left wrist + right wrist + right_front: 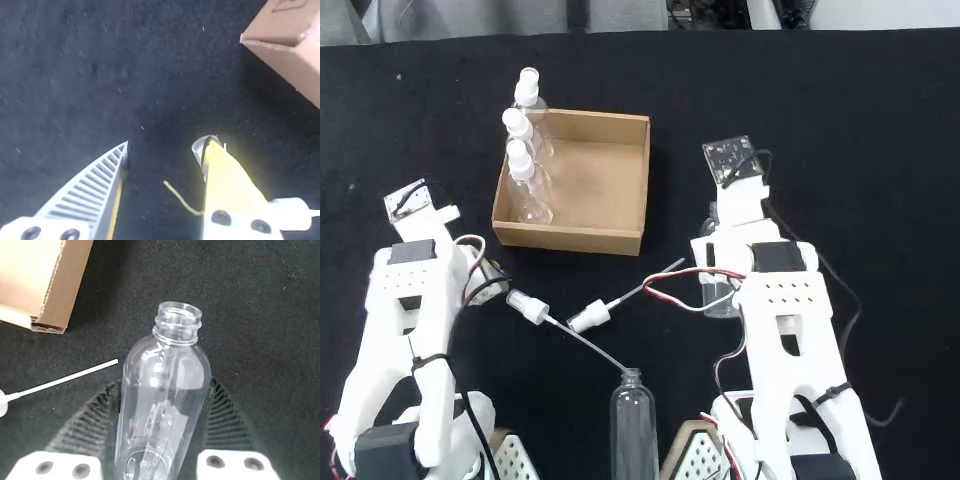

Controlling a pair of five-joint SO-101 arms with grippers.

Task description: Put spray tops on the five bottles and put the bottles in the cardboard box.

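Right wrist view shows the right gripper pinching a clear bottle with no top on. The bottle is smooth, so I think it could slip or tip if the squeeze is weak. The left gripper is partly open with nothing in it. A spray top lies just beside it, on the side of the cardboard box that faces the arms. Its long thin tube could bend or miss the bottle's small mouth if it goes in crooked.
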